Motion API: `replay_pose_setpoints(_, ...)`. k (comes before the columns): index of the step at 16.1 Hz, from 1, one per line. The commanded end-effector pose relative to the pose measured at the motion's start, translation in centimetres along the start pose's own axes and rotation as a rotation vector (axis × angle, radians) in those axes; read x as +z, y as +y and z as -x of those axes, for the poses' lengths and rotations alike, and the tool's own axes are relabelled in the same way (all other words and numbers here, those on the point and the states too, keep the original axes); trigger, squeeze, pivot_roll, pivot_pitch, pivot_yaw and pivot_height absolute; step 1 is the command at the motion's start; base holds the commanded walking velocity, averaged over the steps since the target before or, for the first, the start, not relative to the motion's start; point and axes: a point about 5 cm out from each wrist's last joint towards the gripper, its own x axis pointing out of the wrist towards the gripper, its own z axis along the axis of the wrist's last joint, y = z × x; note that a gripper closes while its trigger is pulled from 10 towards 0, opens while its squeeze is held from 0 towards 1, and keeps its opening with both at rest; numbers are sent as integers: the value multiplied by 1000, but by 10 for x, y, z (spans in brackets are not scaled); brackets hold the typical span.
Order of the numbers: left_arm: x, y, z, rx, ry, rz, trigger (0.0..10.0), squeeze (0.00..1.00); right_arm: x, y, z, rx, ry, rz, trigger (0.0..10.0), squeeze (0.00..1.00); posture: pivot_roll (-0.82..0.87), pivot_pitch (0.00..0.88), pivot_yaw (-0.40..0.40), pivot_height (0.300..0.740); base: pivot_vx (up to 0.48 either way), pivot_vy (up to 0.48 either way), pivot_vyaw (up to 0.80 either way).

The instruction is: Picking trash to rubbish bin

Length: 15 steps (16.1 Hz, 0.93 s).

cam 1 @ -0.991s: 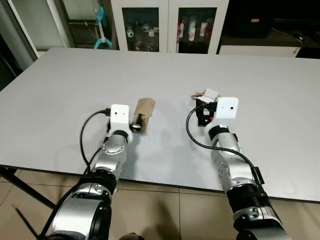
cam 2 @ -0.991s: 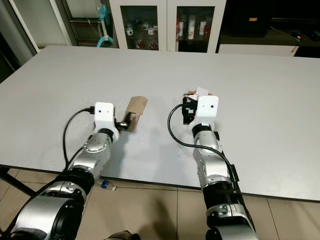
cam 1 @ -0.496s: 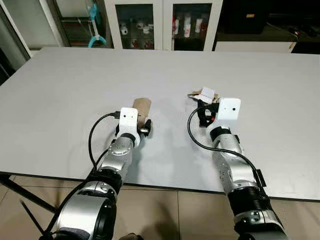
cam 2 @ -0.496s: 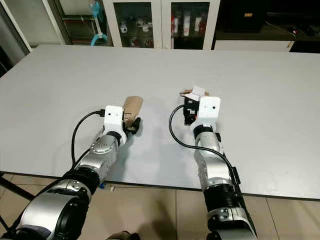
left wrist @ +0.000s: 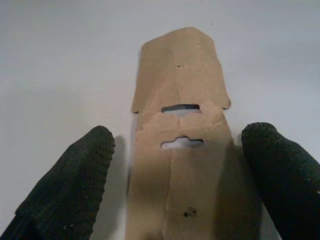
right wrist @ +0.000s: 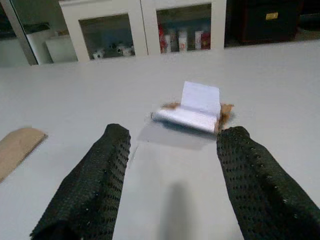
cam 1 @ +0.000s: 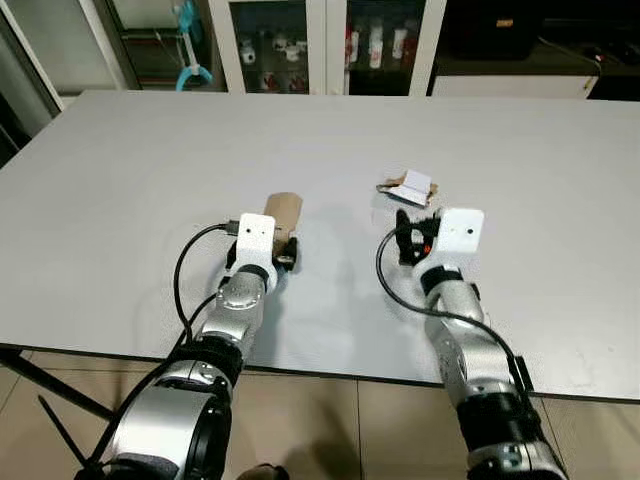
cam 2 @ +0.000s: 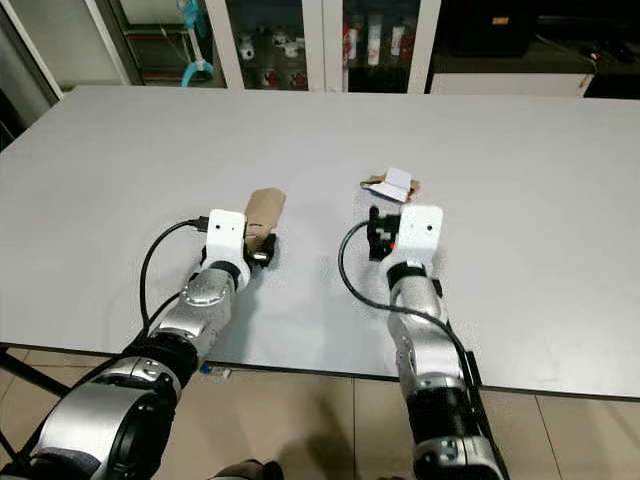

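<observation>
Both my arms reach forward, low; left gripper [left wrist: 182, 165] jaws spread wide, right gripper [right wrist: 172, 165] jaws likewise parted.

a grey table [cam 1: 130, 170] bears brown cardboard [cam 1: 284, 212] and crumpled paper [cam 1: 408, 187].

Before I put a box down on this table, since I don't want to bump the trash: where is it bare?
The far half of the table, toward the cabinets, is bare, as is each side beyond the arms. The crowded band is the near middle: brown cardboard piece between the left gripper's open fingers, and crumpled paper scrap just ahead of the right gripper.
</observation>
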Motion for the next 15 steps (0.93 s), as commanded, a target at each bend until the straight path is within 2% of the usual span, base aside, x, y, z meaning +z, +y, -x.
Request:
replay_pose_setpoints(1, 3, 3, -2, 11, 9, -18, 10000, 0, 3, 4, 2, 7, -7, 2, 10000, 0, -23, 108, 75, 740, 0, 0, 0)
replay_pose_setpoints(8, -8, -1, 1, -1, 59, -12, 10000, 0, -1, 6, 16, 5, 14, -6, 10000, 0, -42, 136, 79, 740, 0, 0, 0)
replay_pose_setpoints(12, -14, -8, 2, -29, 89, 24, 10000, 0, -1, 8, 22, 12, 30, -10, 10000, 0, -41, 156, 76, 740, 0, 0, 0)
replay_pose_setpoints(13, -15, -10, 3, -39, 89, 27, 4353, 0, -1, 9, 22, 13, 31, -10, 10000, 0, -40, 158, 75, 740, 0, 0, 0)
replay_pose_setpoints(14, -16, -13, 4, -53, 87, 31, 0, 0, -1, 9, 22, 15, 34, -11, 10000, 0, -37, 166, 77, 740, 0, 0, 0)
replay_pose_setpoints(15, -16, -15, 4, -59, 88, 32, 0, 0, 0, 9, 21, 15, 36, -12, 10000, 0, -36, 166, 78, 740, 0, 0, 0)
